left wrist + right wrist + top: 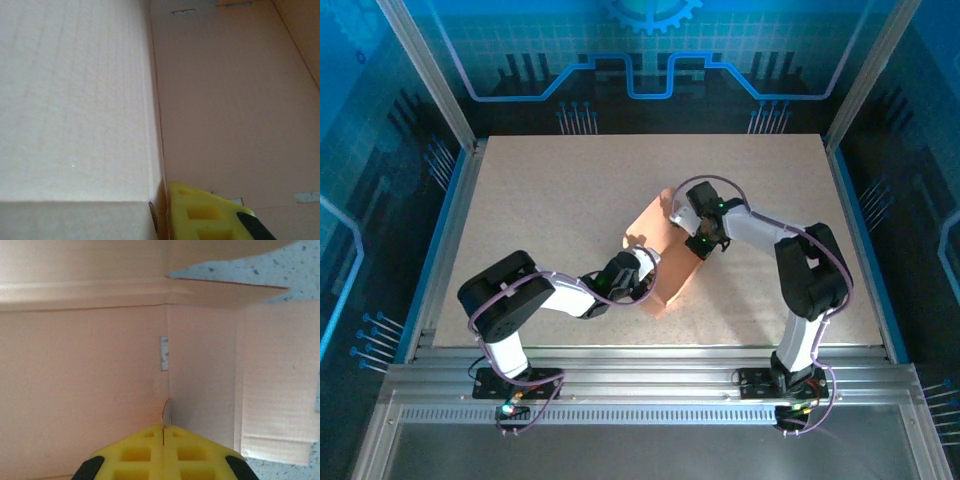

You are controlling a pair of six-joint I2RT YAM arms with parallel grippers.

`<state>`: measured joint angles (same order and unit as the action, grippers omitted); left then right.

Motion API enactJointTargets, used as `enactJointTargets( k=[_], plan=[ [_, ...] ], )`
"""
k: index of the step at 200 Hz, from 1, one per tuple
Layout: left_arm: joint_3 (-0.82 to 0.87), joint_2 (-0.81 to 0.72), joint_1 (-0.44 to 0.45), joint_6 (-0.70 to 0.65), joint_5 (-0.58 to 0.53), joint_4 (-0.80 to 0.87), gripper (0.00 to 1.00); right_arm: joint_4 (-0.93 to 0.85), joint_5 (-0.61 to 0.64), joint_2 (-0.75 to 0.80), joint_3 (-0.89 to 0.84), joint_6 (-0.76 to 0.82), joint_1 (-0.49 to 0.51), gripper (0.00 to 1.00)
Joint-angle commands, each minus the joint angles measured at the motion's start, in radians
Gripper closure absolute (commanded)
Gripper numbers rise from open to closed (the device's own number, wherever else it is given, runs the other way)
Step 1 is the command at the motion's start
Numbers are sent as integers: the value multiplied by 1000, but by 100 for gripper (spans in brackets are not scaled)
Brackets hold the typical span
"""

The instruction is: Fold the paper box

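Observation:
The paper box (672,282) is a salmon-orange cardboard piece, partly raised, near the middle of the table. My left gripper (642,268) holds its left side and my right gripper (700,243) holds its upper right side. In the left wrist view, one yellow finger (210,215) presses against a thin upright wall of the paper box (235,100). The other finger is hidden behind a pale panel. In the right wrist view, my right gripper (164,426) is shut, with a thin cardboard edge of the paper box (85,380) pinched between its yellow fingers.
The speckled beige table (540,200) has free surface all around the box. Metal frame posts and blue walls border it. A bit of tabletop (295,270) shows past a die-cut flap in the right wrist view.

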<state>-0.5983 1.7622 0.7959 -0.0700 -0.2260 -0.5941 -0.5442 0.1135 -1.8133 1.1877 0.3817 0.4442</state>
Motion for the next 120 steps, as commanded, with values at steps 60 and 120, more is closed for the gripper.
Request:
enactJointTargets(
  k=[60,120],
  plan=[
    [-27,-4,-18,32,60,53,86,-27,-189,21,-24,154,-51,90],
    [-32,-17,-19,23,62,77,86,-108,-281,-8,35,110,-116,62]
  ],
)
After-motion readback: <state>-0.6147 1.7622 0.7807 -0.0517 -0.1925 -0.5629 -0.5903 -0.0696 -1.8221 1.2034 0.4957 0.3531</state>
